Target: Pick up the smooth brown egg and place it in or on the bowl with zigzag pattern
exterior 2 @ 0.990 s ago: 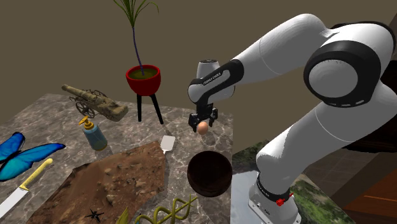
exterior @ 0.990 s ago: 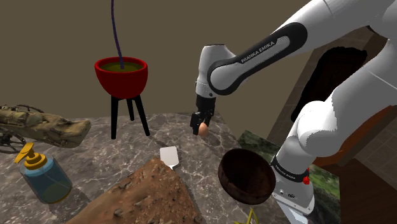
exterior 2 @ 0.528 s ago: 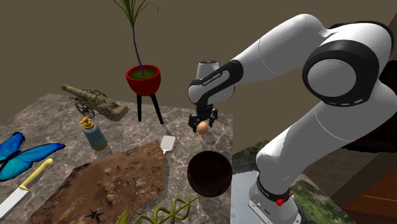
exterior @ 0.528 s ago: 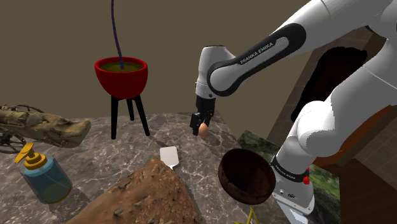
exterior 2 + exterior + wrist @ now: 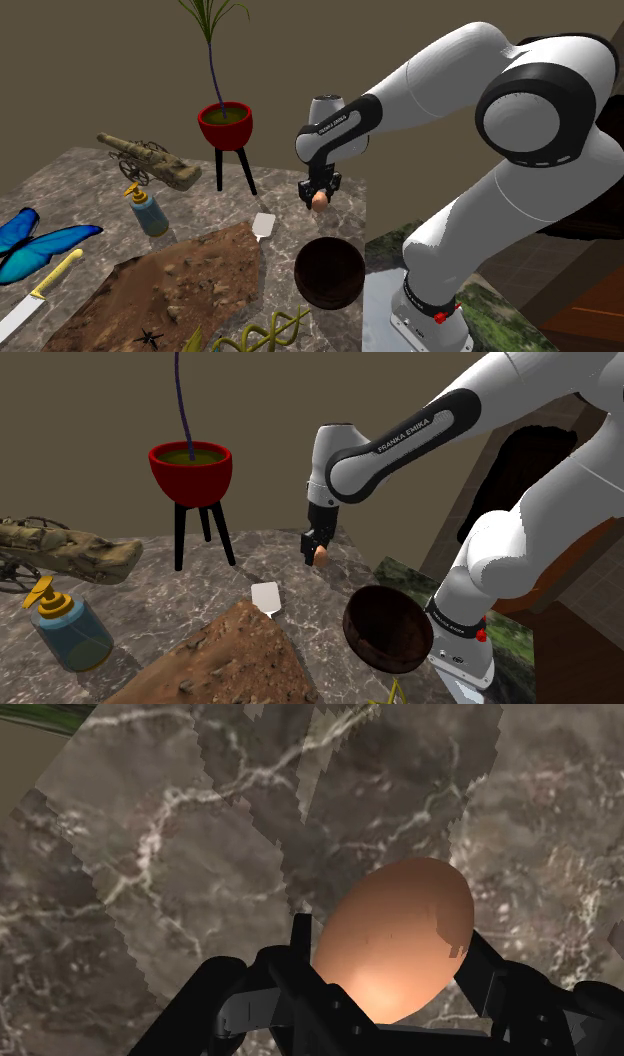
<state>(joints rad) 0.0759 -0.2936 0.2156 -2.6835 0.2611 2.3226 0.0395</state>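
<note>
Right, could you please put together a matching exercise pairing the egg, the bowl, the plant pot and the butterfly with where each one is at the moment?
Things:
1. brown egg
2. dark brown bowl
3. red plant pot
4. blue butterfly

Places:
A. raised on black legs
B. flat on the marble tabletop, at the second exterior view's left edge
C. between the black gripper's fingers, still on the tabletop
D. at the tabletop's edge beside the white arm's base

Pairs: 1-C, 2-D, 3-A, 4-B.
</note>
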